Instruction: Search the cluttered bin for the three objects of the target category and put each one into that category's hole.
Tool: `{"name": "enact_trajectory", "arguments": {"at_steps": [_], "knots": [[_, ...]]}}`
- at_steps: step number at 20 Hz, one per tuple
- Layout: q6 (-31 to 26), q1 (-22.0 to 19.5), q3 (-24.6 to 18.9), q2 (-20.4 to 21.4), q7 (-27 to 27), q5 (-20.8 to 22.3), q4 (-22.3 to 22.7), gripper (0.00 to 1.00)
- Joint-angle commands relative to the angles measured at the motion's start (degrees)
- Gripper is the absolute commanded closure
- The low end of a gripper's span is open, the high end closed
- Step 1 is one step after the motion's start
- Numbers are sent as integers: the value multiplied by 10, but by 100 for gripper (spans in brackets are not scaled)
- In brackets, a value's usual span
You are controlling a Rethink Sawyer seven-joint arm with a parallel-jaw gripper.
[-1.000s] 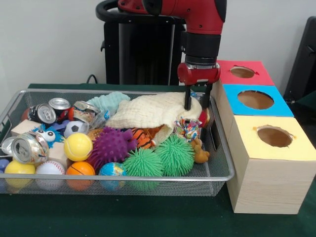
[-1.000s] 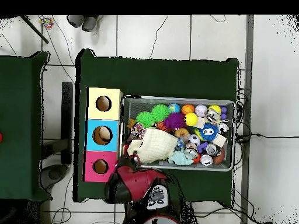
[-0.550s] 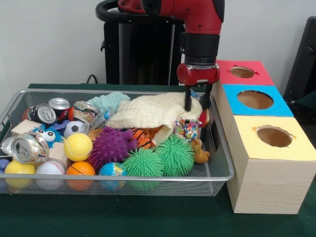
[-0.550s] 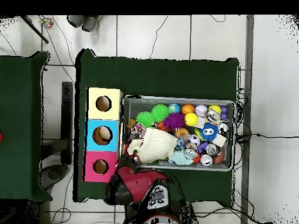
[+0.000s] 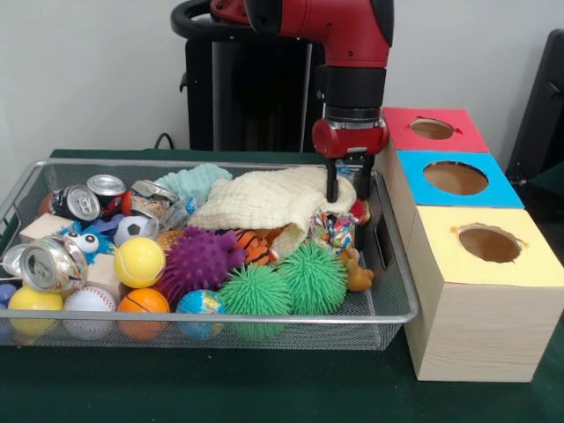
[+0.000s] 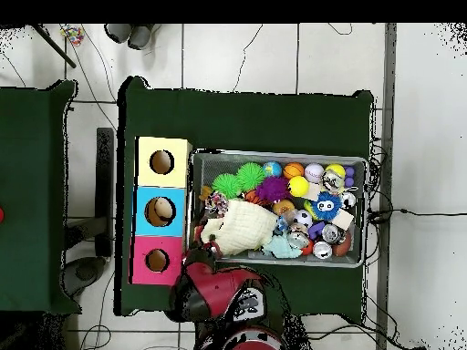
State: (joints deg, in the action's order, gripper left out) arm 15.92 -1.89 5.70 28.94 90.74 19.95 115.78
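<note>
The bin (image 5: 392,304) is full of balls, cans and toys. The gripper (image 5: 346,189) stands open at the cream cloth (image 5: 264,201), its fingers holding nothing.

The wire bin (image 5: 398,300) is filled almost everywhere: balls (image 5: 139,262) and spiky toys (image 5: 313,277) crowd its near side, cans (image 5: 55,264) the left. The cream cloth (image 5: 264,198) covers the far right, where the claw (image 5: 345,187) stands. The three box holes (image 5: 456,177) are open from above.
</note>
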Motion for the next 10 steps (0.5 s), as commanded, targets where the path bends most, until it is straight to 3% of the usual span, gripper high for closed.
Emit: {"name": "enact_trajectory", "arguments": {"at_steps": [1,5,10], "knots": [[-4,3,-27,-73,104,-4,17,0],[-39,0,-43,-66,100,-15,7,0],[-187,31,-59,50,75,-65,-14,0]]}}
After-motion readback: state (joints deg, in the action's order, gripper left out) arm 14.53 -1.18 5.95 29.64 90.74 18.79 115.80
